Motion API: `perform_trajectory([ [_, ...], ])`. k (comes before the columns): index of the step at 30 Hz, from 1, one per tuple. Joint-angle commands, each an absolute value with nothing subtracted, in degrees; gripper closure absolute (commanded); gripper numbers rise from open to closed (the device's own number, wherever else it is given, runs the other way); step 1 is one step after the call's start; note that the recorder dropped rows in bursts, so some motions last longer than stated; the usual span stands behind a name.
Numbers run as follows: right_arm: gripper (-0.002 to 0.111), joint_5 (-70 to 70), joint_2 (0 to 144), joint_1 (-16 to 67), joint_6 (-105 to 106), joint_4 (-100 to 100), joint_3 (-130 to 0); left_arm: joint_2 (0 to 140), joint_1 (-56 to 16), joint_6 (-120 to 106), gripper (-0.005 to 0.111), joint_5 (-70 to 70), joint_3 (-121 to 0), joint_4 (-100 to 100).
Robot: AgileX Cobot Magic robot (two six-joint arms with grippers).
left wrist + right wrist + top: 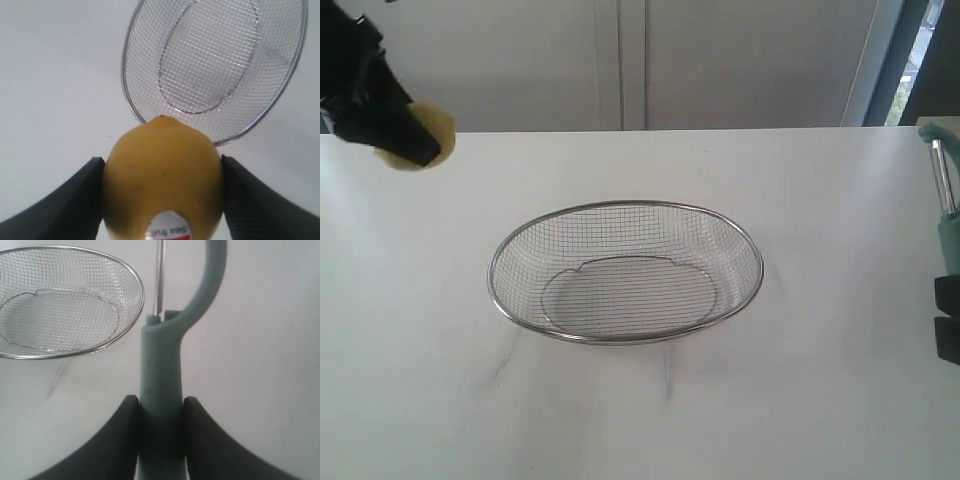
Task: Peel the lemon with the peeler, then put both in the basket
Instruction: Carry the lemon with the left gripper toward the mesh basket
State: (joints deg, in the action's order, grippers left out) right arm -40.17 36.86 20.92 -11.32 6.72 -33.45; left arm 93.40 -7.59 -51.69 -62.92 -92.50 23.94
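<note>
My left gripper [163, 167] is shut on the yellow lemon [162, 177], whose red-and-white sticker faces the wrist camera. In the exterior view that gripper [417, 140] hangs at the far left above the table, the lemon [438, 128] peeking out behind its fingers. My right gripper [160, 405] is shut on the teal handle of the peeler [161, 365], blade end pointing away. The peeler [946, 205] shows at the right edge of the exterior view. The silver wire-mesh basket [625, 272] stands empty mid-table between both arms.
The white table [800, 400] runs under everything, with a pale wall and cabinet doors [620, 60] behind its far edge. The basket's rim [131, 100] lies just beyond the lemon in the left wrist view, and its rim [135, 315] sits beside the peeler in the right wrist view.
</note>
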Motion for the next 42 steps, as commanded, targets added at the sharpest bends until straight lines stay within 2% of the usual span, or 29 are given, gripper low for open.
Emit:
perform_trajectory([
  [1, 0.108, -39.6, 36.6, 20.5, -10.7, 7.4, -33.2, 76.9, -5.3, -52.8, 0.107, -55.9, -75.8, 29.1],
  [9, 0.108, -39.6, 36.6, 20.5, -10.7, 7.4, -33.2, 53.8, -5.3, -53.6, 0.107, -49.1, -56.1, 33.8],
  [14, 0.108, -39.6, 36.6, 20.5, -10.7, 7.4, -33.2, 46.6, -5.3, -53.8, 0.107, -48.6, -46.9, 45.0],
  [18, 0.108, -39.6, 36.6, 20.5, -10.7, 7.4, -33.2, 46.3, -6.0, -53.9, 0.107, -45.5, -41.6, 50.5],
  [21, 0.108, -39.6, 36.6, 20.5, -10.3, 7.5, -33.3, 46.3, -10.1, -53.9, 0.107, -42.3, -37.5, 50.6],
  [25, 0.108, -38.8, 36.6, 20.5, -10.3, 7.5, -33.3, 46.3, -12.8, -54.0, 0.107, -38.9, -36.7, 51.5],
  [31, 0.108, -37.4, 36.6, 20.5, -10.3, 7.5, -33.3, 46.3, -12.8, -54.0, 0.107, -33.5, -36.7, 51.9],
  [35, 0.108, -37.0, 36.6, 20.5, -10.5, 7.4, -33.3, 48.5, -12.8, -58.3, 0.107, -20.0, -36.9, 69.5],
  [38, 0.108, -35.2, 36.6, 20.5, -10.7, 7.4, -33.3, 51.3, -12.8, -73.1, 0.107, -21.1, -37.4, 77.7],
  [42, 0.108, -33.2, 36.6, 20.5, -10.7, 7.4, -33.3, 55.1, -12.8, -80.0, 0.107, -25.4, -37.4, 83.0],
])
